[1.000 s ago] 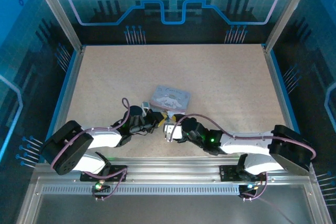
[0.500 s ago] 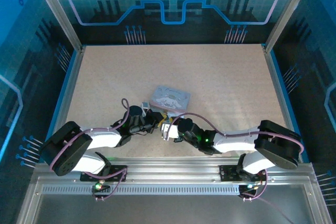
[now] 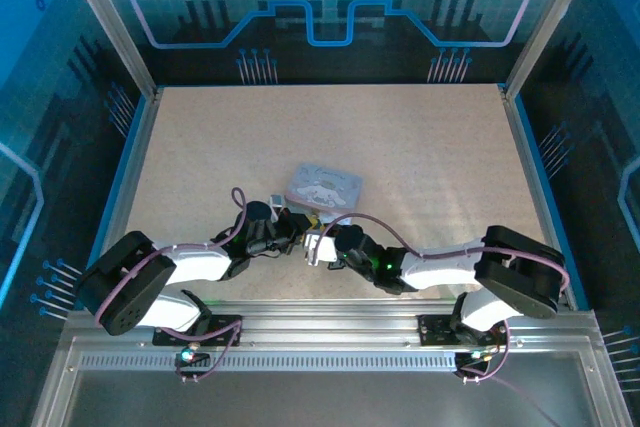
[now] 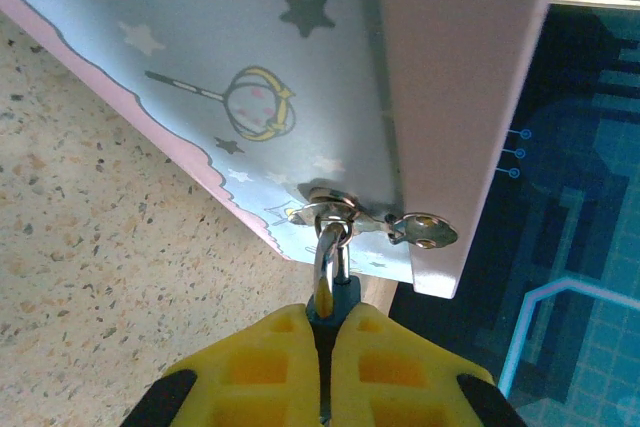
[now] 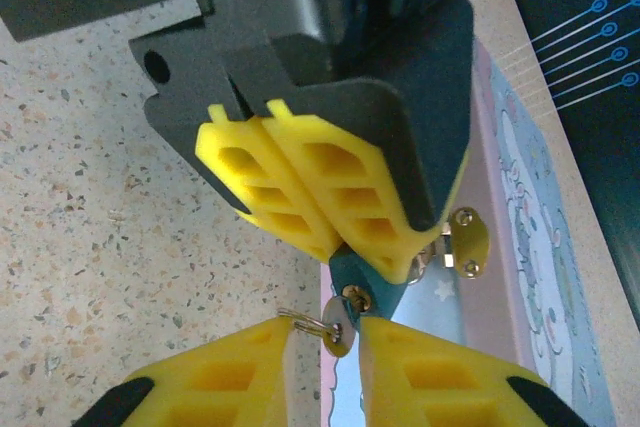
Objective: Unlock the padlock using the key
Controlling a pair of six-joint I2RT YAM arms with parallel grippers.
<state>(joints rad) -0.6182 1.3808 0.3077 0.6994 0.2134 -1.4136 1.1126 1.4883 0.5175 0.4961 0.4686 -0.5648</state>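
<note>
Your left gripper (image 4: 330, 325) is clamped on the padlock (image 4: 328, 292), its yellow pads (image 4: 270, 367) pressed close round the dark body, just in front of the tin (image 4: 250, 57) near the middle of the table (image 3: 400, 137). The padlock's shackle runs up through the silver hasp (image 4: 330, 209) on the tin's edge; the lid lies shut, and you cannot see what is inside. In the right wrist view the key (image 5: 339, 332) sits at the padlock's lower end, with a small ring (image 5: 300, 319) hanging from it. Your right gripper (image 5: 325, 347) stands a narrow gap apart with the key between its fingers; whether either finger touches the key, I cannot tell
</note>
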